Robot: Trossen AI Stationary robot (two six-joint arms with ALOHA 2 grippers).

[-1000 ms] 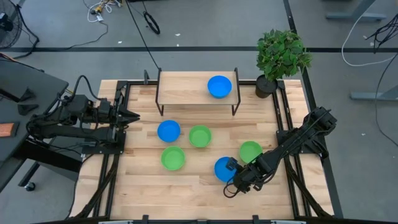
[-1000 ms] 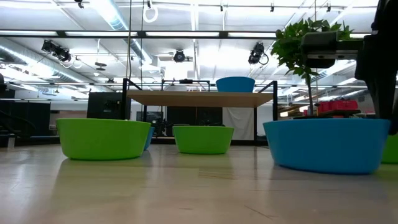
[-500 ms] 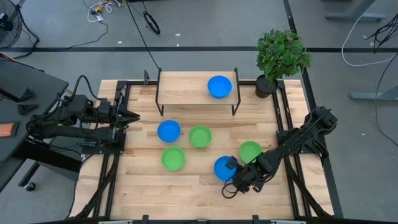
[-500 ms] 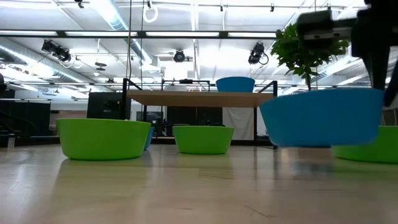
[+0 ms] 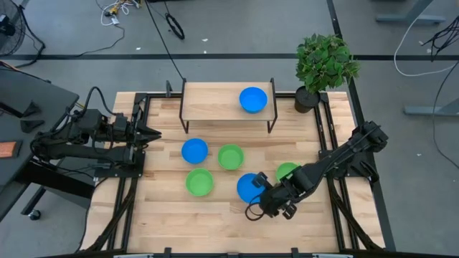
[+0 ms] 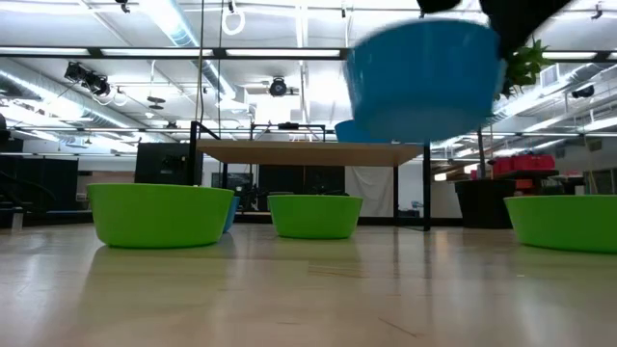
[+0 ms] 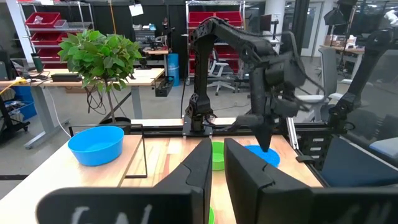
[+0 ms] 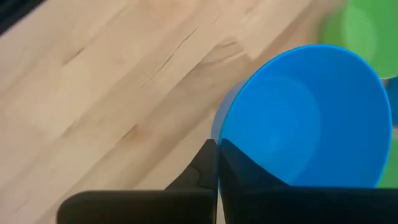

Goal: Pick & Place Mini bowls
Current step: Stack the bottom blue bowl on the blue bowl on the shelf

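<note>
No readable text, label or number shows in any view.

Potted plant [image 5: 326, 64] beside raised wooden shelf [image 5: 215, 100] — tabletop [image 5: 165, 215].

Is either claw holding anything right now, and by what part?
The right claw grips a blue mini bowl by its rim, lifted off the table. The left claw holds nothing.

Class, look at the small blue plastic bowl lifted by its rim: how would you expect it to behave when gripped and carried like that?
The small blue plastic bowl probably is light and stiff: the right gripper holds it by one rim edge, clear of the wooden table, with no visible sag. Pinched off-centre, it may tilt. Its smooth surface suggests it could slip.
</note>
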